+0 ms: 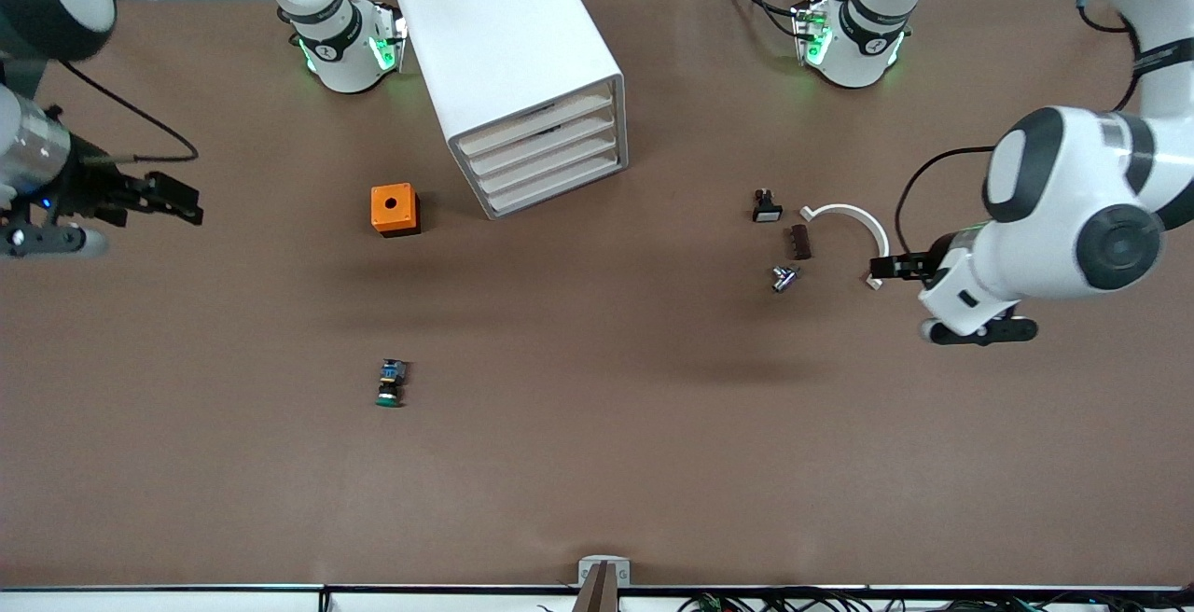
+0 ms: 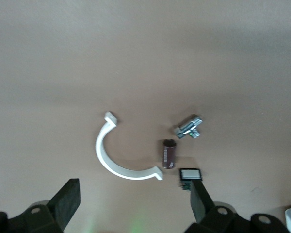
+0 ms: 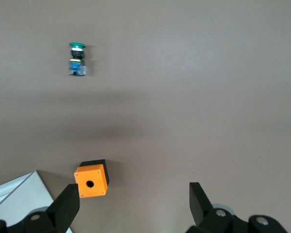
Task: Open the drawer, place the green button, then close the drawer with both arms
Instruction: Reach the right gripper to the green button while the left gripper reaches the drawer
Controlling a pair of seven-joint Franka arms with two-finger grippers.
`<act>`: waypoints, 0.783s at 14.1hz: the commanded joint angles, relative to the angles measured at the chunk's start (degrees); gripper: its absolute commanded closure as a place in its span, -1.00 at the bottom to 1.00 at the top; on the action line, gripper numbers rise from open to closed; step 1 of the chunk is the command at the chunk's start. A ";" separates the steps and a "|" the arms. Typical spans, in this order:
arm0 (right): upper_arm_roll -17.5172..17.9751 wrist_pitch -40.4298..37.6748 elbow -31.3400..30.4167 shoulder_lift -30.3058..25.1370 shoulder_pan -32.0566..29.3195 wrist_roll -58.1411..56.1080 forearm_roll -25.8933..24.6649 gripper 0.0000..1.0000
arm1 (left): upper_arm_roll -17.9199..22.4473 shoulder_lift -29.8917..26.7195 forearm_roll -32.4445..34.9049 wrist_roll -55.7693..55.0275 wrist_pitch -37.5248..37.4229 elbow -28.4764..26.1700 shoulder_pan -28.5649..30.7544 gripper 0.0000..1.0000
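Nearest the front camera lies the green-capped pushbutton with its blue-and-black body [image 1: 390, 383], on its side on the brown table [image 1: 597, 463], well apart from the orange cube with a hole [image 1: 395, 209]. Farther back stands the big white box-shaped cabinet [image 1: 508, 62]; its uppermost shallow white drawer [image 1: 539, 123] is shut. The left wrist view shows clearly a white curved plastic clip [image 2: 119, 155], a small brown cylinder [image 2: 169, 154], a silver metal fitting [image 2: 188, 127] and a small black part with a white face [image 2: 189, 175]. The left gripper [image 2: 133, 201] hangs over them, fingers spread wide, holding nothing. The right gripper [image 3: 133, 204] hovers over the table near the cube, likewise wide open and empty.
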 commanded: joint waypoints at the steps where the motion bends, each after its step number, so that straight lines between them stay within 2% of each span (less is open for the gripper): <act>1: 0.59 2.62 2.91 5.54 -0.32 0.42 -0.04 -1.00 | 0.01 4.48 -2.30 -9.54 -0.87 4.38 -4.38 -0.99; 5: 0.86 14.83 0.02 10.55 2.40 5.68 5.67 -1.00 | 0.09 12.83 -15.55 -31.49 -0.87 12.20 -9.48 -0.99; 7: 0.95 18.19 0.27 14.85 5.91 7.54 7.26 -1.00 | 0.35 15.91 -21.97 -43.01 -0.87 13.97 -11.59 -0.99; 9: 0.86 25.20 -0.25 18.72 7.76 8.60 11.12 -1.00 | 0.09 18.81 -26.46 -50.94 -0.87 16.60 -12.56 -0.99; 11: 0.77 28.56 0.27 22.94 10.31 8.60 11.05 -1.00 | 0.18 20.84 -31.91 -58.67 -0.44 17.75 -14.32 -0.99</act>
